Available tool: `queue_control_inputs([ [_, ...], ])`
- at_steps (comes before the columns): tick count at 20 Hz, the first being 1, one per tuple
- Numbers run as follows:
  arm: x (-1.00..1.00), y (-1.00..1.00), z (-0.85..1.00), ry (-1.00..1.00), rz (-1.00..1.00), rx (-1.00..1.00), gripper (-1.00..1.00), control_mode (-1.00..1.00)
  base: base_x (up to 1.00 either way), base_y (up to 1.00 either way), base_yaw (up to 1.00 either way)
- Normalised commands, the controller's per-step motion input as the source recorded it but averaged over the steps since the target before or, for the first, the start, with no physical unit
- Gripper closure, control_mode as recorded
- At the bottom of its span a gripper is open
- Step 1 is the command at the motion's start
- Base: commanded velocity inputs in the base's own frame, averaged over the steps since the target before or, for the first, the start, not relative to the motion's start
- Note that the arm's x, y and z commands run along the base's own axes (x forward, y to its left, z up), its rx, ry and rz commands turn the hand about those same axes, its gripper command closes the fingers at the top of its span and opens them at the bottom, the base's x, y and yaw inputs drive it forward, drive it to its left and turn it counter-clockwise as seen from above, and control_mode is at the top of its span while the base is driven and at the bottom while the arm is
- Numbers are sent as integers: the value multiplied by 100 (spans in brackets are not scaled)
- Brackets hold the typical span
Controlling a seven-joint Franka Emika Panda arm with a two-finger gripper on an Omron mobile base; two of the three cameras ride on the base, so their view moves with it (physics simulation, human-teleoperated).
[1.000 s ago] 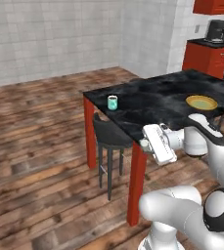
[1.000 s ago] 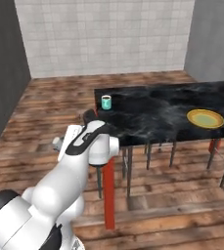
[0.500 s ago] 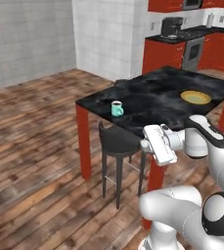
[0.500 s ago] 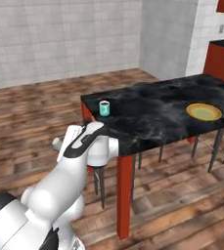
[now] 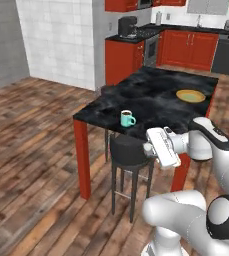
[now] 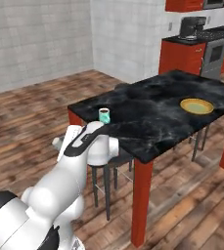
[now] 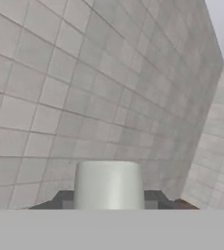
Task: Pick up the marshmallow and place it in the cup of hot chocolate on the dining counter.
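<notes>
**mug_watcher:** so where are you at with the marshmallow?

**me:** Got it. In the hand view the marshmallow (image 7: 108, 185) sits pinched between my dark fingertips (image 7: 59, 199), so my gripper (image 7: 108, 204) is clamped on it. It's pointing at a tiled wall right now, nowhere near the drink.

**mug_watcher:** and the cup?

**me:** The cup of hot chocolate (image 5: 127, 118) is on the desk (image 5: 156, 97), near the corner closest to me, handle out to one side. From the right base view the same cup (image 6: 104, 115) sits just past my hand. There's a yellow plate (image 5: 190, 95) well apart from it further down the desk, so not in my way. A black stool (image 5: 129, 151) is tucked under the edge below the cup.

**mug_watcher:** tips for the drop?

**me:** My take: the hand is held higher than the desktop and off the edge, so I'd stay high, then swing in over the top rather than cut across and clip the edge or the mug. Tilt the gripper down so it looks into the cup, centre over the brown liquid, come down close to the rim, then let go. The marshmallow looks light and soft, so a high release could bounce it off the rim. Also keep clear of that handle.
</notes>
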Motion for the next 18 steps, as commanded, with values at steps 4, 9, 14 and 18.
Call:
queue_control_inputs([
  [4,0,0,0,0,0,0,100,100,24,100,-50],
  [9,0,0,0,0,0,0,100,100,13,100,-51],
  [14,0,0,0,0,0,0,100,100,31,52,-23],
  [18,0,0,0,0,0,0,100,100,59,12,-21],
])
